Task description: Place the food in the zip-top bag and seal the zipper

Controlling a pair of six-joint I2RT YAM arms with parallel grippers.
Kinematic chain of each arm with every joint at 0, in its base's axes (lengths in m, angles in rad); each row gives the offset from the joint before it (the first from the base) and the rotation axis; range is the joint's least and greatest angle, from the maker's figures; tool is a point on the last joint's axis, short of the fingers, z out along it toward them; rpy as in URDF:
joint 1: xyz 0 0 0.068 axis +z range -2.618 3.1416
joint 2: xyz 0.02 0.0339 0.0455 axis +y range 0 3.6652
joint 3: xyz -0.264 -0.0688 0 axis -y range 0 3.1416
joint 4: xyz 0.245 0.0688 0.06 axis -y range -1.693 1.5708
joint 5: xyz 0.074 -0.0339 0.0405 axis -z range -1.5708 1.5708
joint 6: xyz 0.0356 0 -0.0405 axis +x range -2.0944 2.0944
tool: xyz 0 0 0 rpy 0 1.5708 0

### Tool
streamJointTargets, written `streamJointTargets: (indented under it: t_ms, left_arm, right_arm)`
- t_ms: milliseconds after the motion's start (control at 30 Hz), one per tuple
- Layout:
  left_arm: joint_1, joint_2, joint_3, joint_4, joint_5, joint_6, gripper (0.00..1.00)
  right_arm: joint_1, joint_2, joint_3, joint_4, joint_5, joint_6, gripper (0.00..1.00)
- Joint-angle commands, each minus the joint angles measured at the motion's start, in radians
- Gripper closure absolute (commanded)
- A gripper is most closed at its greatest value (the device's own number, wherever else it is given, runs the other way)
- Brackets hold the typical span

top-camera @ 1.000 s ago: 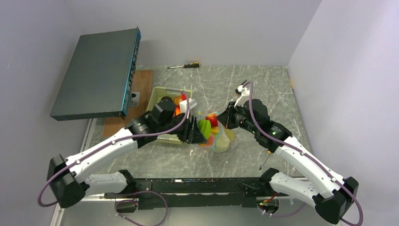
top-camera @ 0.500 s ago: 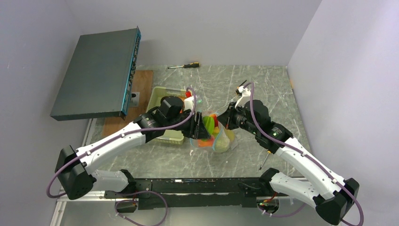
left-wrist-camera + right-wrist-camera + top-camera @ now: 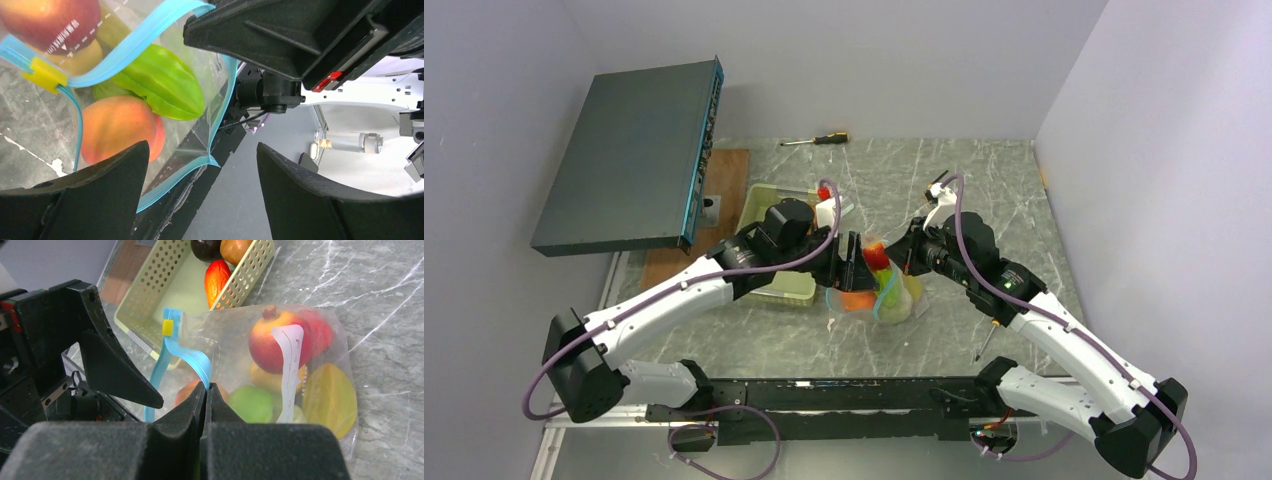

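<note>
The clear zip-top bag [image 3: 892, 298] lies mid-table with its mouth held up. It shows in the right wrist view [image 3: 300, 335] holding a red pomegranate [image 3: 270, 340], a yellow star fruit [image 3: 330, 392], a green fruit [image 3: 250, 402] and a peach. My right gripper [image 3: 206, 387] is shut on the teal zipper [image 3: 192, 357] at the mouth edge. My left gripper [image 3: 202, 150] is open and empty at the bag mouth, with a green star fruit [image 3: 165, 82] and a peach [image 3: 117, 127] inside the bag in front of it. More food [image 3: 216, 280] lies in the tray.
The pale green tray [image 3: 760, 198] sits left of the bag, partly under my left arm. A dark grey box [image 3: 629, 155] stands at the back left by a wooden board [image 3: 674, 265]. One screwdriver [image 3: 816, 139] lies at the back, another [image 3: 986, 340] by my right arm.
My left gripper carried the green star fruit right to the bag mouth and let go; the fruit is now inside the bag. The right gripper has kept its hold.
</note>
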Motion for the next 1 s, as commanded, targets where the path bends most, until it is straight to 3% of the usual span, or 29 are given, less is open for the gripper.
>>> streamJointTargets:
  t_ms: [0,233,467,600,967]
  left_arm:
    - [-0.004,-0.050,0.039,0.002,-0.041,0.007,0.19]
    - [-0.005,-0.184,-0.018,-0.119,-0.240,0.018,0.42]
    - [-0.004,-0.200,-0.100,-0.118,-0.337,-0.017,0.37]
    - [-0.004,-0.182,-0.157,-0.028,-0.344,-0.052,0.37]
    - [-0.004,-0.110,-0.202,0.108,-0.318,-0.084,0.62]
  right_arm:
    - [0.000,-0.017,0.017,0.036,0.012,-0.007,1.00]
    - [0.002,-0.019,0.024,0.029,0.011,-0.007,1.00]
    - [0.000,-0.029,0.024,0.014,0.004,0.001,1.00]
    - [0.001,-0.033,0.029,-0.003,0.003,0.002,1.00]
    - [0.001,-0.021,0.051,-0.064,-0.014,-0.010,1.00]
